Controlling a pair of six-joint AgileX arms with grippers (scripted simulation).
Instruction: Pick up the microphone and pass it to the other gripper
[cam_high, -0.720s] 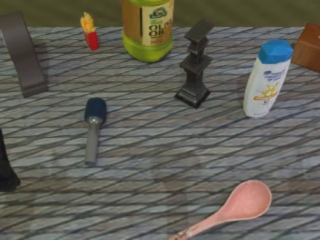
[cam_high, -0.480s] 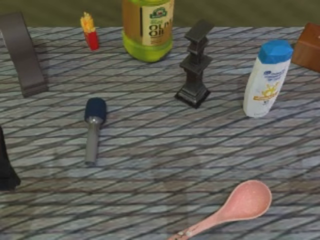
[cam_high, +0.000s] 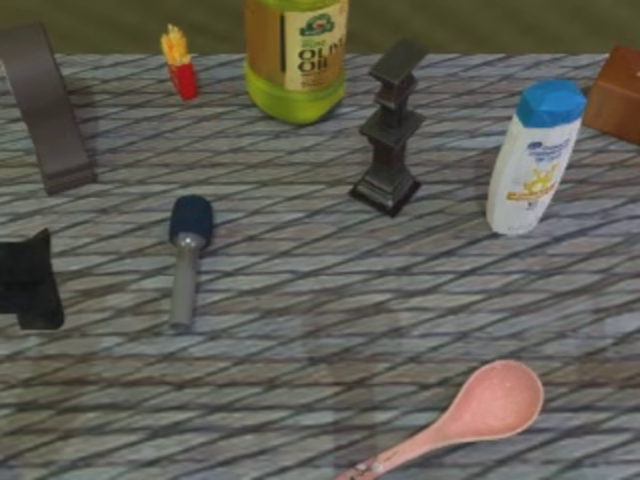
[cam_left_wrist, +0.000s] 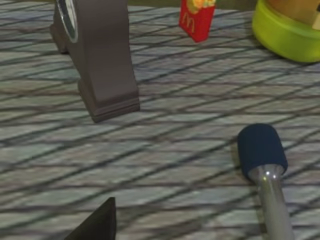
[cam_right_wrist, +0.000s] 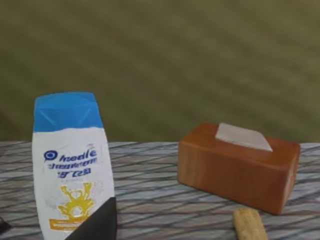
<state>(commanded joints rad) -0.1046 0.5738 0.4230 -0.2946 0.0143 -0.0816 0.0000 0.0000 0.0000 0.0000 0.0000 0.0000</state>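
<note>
Left end effector (cam_high: 30, 280) near microphone (cam_high: 186, 258), apart.

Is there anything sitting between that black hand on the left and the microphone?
No. In the top view, only bare table lies between the left hand and the microphone; they are apart.

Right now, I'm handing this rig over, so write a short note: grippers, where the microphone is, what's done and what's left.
Left gripper: at the top view's left edge, beside the mic, holding nothing.
Right gripper: only a dark fingertip shows in its wrist view, near the white shampoo bottle with the blue cap; out of the top view.
Microphone, navy head on a grey metal handle: lying flat on the table, left of centre, untouched.
Done: nothing yet.
Left: grasp the mic with the left gripper, lift it, pass it to the right gripper.
</note>
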